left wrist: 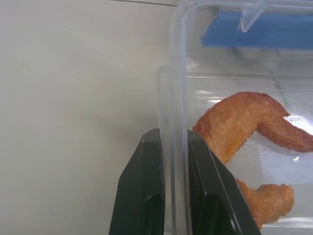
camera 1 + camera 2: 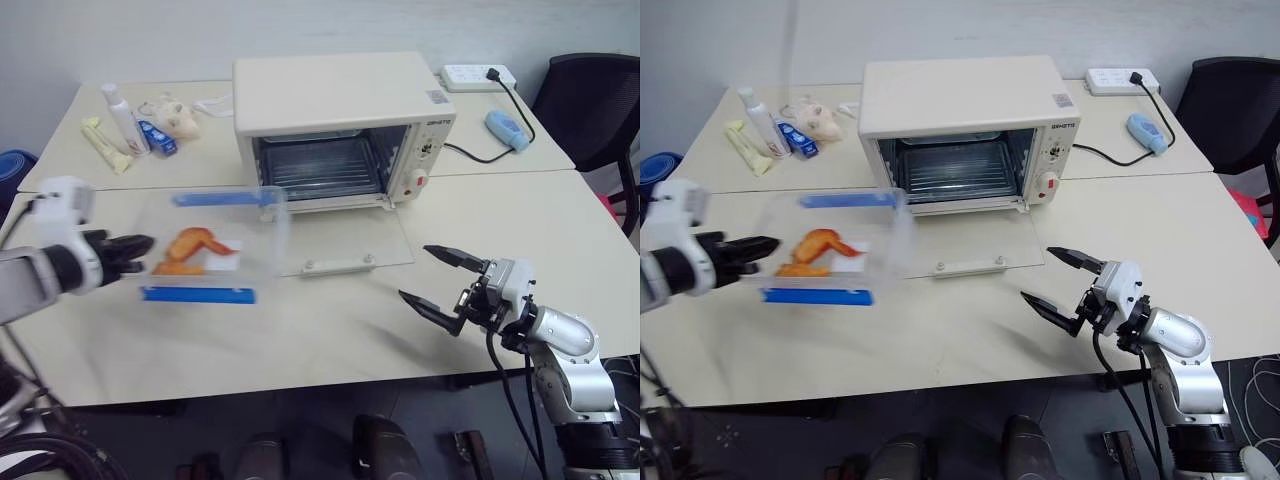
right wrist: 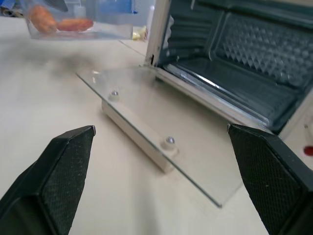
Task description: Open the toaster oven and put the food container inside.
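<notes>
Open toaster oven [image 3: 244,63], glass door [image 3: 161,127] down

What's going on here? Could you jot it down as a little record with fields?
oven: on the table, glass door dropped flat open, rack inside bare
box: clear with blue clips, fried food inside, held up off the table left of the door
left pincer: shut on the box's wall
right pincer: open, holding nothing, right of the door
step left: box into oven

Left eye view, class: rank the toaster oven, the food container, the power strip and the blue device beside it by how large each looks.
1. toaster oven
2. food container, though it sits nearer the camera
3. power strip
4. blue device, looking close to the strip in size
</notes>
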`<state>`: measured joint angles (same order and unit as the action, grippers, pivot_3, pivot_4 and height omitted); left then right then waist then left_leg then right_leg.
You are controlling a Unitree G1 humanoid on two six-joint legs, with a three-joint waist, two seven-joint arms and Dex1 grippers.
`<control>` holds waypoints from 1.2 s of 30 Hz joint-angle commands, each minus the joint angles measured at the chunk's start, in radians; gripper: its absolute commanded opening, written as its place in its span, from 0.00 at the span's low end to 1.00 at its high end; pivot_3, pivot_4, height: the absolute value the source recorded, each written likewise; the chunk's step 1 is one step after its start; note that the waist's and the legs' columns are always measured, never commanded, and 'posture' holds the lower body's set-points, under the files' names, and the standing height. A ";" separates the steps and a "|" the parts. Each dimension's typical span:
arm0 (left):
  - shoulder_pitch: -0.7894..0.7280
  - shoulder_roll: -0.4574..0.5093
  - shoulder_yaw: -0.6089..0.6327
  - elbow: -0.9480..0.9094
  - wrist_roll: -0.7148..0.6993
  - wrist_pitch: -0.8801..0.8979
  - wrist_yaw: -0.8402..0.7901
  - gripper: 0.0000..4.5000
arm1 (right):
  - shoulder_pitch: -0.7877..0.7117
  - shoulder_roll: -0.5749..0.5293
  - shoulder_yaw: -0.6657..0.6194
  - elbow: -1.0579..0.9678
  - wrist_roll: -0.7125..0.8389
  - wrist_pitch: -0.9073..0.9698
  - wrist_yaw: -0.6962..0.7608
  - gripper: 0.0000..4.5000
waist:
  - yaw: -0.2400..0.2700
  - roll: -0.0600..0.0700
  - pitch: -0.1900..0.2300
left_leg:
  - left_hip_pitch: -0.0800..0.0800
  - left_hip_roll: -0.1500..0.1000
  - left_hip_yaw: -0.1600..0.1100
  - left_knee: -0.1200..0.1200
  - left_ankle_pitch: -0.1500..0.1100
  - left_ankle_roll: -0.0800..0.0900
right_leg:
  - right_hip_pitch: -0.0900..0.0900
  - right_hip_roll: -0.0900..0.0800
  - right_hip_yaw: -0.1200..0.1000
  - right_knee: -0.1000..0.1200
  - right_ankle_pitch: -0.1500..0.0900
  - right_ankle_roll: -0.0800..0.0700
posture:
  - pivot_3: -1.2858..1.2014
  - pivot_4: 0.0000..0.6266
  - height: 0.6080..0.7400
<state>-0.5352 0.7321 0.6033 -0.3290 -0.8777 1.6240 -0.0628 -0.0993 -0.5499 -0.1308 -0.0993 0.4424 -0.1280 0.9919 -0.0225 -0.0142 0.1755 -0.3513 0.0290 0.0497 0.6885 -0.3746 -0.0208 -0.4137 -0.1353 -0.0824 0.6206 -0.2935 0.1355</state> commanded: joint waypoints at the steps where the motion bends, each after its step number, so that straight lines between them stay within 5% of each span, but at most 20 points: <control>1: -0.099 -0.112 -0.042 -0.067 -0.008 -0.010 0.117 0.04 | 0.036 -0.012 -0.037 -0.053 -0.002 -0.016 -0.025 1.00 | 0.009 0.000 0.000 | -0.001 0.000 0.000 0.002 0.000 0.000 | 0.000 0.000 0.000 0.000 0.000 0.000 | 0.52 0.24 1.00; 9: -0.287 -0.243 -0.173 0.047 0.069 -0.010 0.200 0.04 | 0.150 0.002 -0.072 -0.152 -0.005 -0.014 -0.095 1.00 | 0.023 0.000 0.000 | 0.000 0.000 0.000 0.003 0.000 0.000 | 0.000 0.001 0.001 0.000 0.000 0.000 | 0.52 0.24 1.00; 20: -0.351 -0.423 -0.274 0.152 0.252 -0.069 0.219 0.04 | 0.232 0.049 -0.058 -0.269 -0.030 -0.005 -0.218 1.00 | 0.031 0.000 0.000 | -0.001 0.000 0.001 0.004 0.000 0.000 | 0.000 0.001 0.001 0.000 0.000 0.000 | 0.52 0.24 1.00; 31: -0.334 -0.462 -0.305 0.108 0.302 -0.210 0.121 0.77 | 0.239 0.042 -0.044 -0.276 -0.031 0.007 -0.241 1.00 | 0.045 0.000 0.000 | -0.001 0.000 0.001 0.006 0.000 0.000 | 0.001 0.001 0.001 0.000 0.000 0.000 | 0.52 0.24 1.00; 36: -0.307 -0.389 -0.284 0.096 0.277 -0.233 0.016 0.77 | 0.227 0.031 -0.058 -0.276 -0.008 0.035 -0.237 1.00 | 0.045 0.000 0.000 | -0.001 0.000 0.001 0.005 -0.001 0.000 | 0.001 0.001 0.001 0.000 0.000 0.000 | 0.52 0.24 1.00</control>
<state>-0.8477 0.3137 0.2961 -0.1910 -0.5827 1.4141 -0.0001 0.1330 -0.5029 -0.1645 -0.3343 0.4080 -0.1007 0.7536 0.0220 -0.0140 0.1756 -0.3518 0.0288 0.0503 0.6939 -0.3752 -0.0205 -0.4126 -0.1337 -0.0816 0.6210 -0.2934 0.1355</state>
